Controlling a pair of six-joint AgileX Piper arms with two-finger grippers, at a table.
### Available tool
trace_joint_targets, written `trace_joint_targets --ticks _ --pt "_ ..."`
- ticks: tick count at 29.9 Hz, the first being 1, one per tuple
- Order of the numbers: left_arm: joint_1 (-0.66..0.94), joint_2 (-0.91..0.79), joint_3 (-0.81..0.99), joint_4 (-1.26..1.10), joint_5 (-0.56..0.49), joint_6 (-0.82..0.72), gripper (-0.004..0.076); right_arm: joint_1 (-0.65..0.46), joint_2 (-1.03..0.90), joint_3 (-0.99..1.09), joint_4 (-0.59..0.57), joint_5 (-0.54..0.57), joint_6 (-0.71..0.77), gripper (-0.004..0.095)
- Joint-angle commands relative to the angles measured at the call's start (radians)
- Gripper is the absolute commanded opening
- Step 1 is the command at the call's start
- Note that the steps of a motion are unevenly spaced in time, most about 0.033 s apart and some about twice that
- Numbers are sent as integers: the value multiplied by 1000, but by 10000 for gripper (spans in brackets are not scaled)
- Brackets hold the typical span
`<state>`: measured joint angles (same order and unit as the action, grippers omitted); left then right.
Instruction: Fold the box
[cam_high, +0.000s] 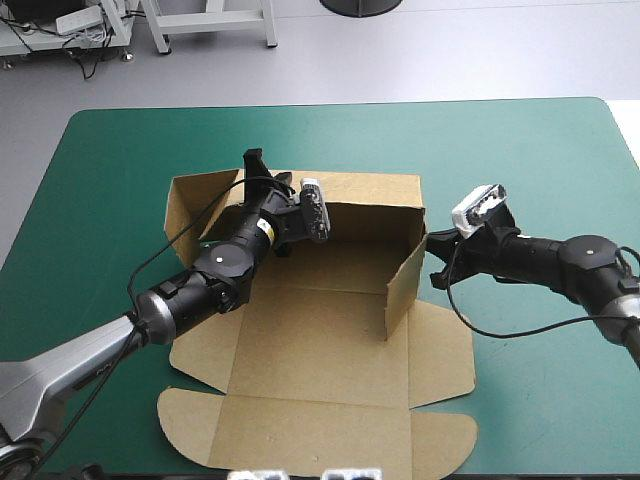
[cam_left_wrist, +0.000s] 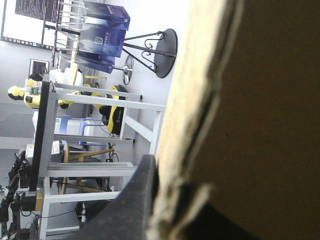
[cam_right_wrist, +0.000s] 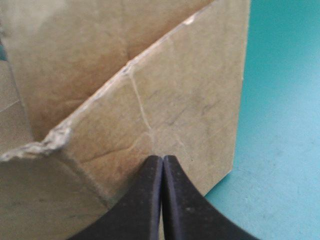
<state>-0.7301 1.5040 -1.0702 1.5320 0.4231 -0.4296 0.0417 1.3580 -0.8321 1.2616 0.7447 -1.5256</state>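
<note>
Board for the brown box (cam_high: 330, 340) lies near the middle of the teal-green counter (cam_high: 540, 150), partly formed: the far wall (cam_high: 370, 195) and the right side wall (cam_high: 405, 280) stand up, the left flap (cam_high: 195, 200) leans outward at an angle, and the lid panel (cam_high: 320, 440) with its rounded tabs lies flat toward the near edge. The left end effector (cam_high: 254, 165) reaches over the box floor to the left end of the far wall. In its wrist view one black finger (cam_left_wrist: 135, 200) lies against one face of the board and the sheet's edge runs up beside it, so it looks nearly closed with the wall pinched between its fingers, probably to keep that wall upright while the sides are worked. The right end effector (cam_high: 437, 262) is outside the box with its fingers pressed together into one point and nothing between them. The tip sits at the outer face of the right side wall, likely touching, which suits pushing the wall inward rather than gripping it. The fold seems about midway, with the left side and the tucks not yet done.
</note>
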Motion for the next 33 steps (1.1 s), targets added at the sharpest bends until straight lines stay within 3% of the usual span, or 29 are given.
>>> trace_joint_targets --ticks 1,5,9,12,15,20,23,27,33 --pt "1 -38 -28 32 1 -20 -9 78 -35 -23 39 -76 -14 -19" --pt "1 -15 -28 34 27 -3 -9 134 -35 -23 14 -183 -7 -18" --pt "1 22 -28 36 64 21 -9 134 -39 -23 2 -188 14 -18" --pt "1 31 -28 31 59 15 -9 134 -55 -23 -79 -167 57 -4" --pt "1 31 -28 33 53 9 -9 132 -76 -23 -185 -127 114 97" --pt "1 31 -28 33 39 9 -9 132 -89 -23 -216 -76 136 485" --pt "1 31 -28 28 21 9 -9 132 -85 -23 -216 -78 136 650" --pt "-1 31 -28 22 9 9 -9 132 -81 -23 -203 -101 128 665" --pt "-39 31 -28 14 16 8 -9 134 -71 -23 -93 -127 90 665"
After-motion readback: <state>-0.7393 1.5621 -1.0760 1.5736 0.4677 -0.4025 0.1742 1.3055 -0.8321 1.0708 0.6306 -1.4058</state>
